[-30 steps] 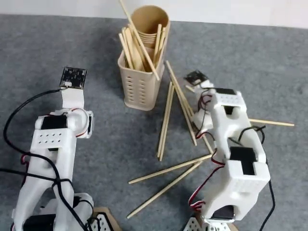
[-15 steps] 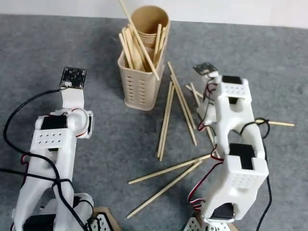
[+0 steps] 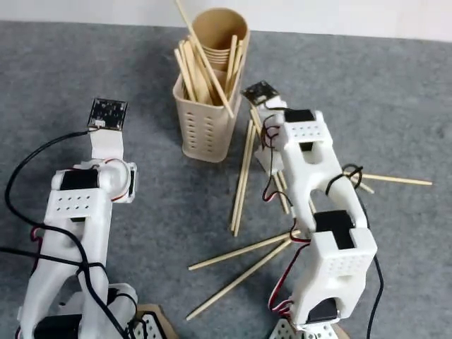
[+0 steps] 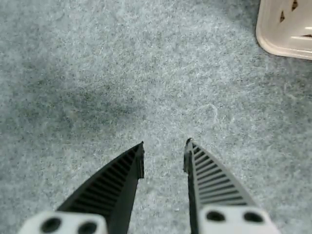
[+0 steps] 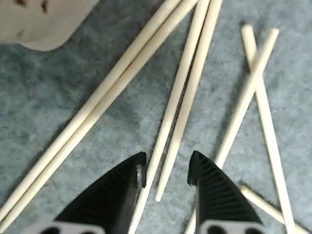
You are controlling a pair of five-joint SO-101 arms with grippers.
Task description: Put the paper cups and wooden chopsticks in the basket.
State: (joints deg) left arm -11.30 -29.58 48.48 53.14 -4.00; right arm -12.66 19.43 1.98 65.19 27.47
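A beige slotted basket [image 3: 205,123] stands at the back centre of the grey carpet, holding stacked paper cups [image 3: 220,32] and several chopsticks [image 3: 194,70]. More chopsticks lie loose to its right and in front, among them a pair [image 3: 244,176] beside the basket. The right arm [image 3: 304,152] stretches over these. In the right wrist view my right gripper [image 5: 165,168] is open just above the carpet, with the ends of two chopsticks [image 5: 183,107] between its fingers. The left gripper [image 4: 164,146] is open over bare carpet, left of the basket corner [image 4: 287,29].
Two long chopsticks [image 3: 244,251] lie slanted in front of the right arm's base, and a single one [image 3: 395,180] lies at the far right. The left arm [image 3: 85,205] sits at the left. Bare carpet lies between it and the chopsticks.
The right arm has swung left, from the chopsticks at the right to those right beside the basket. The left arm has not moved.
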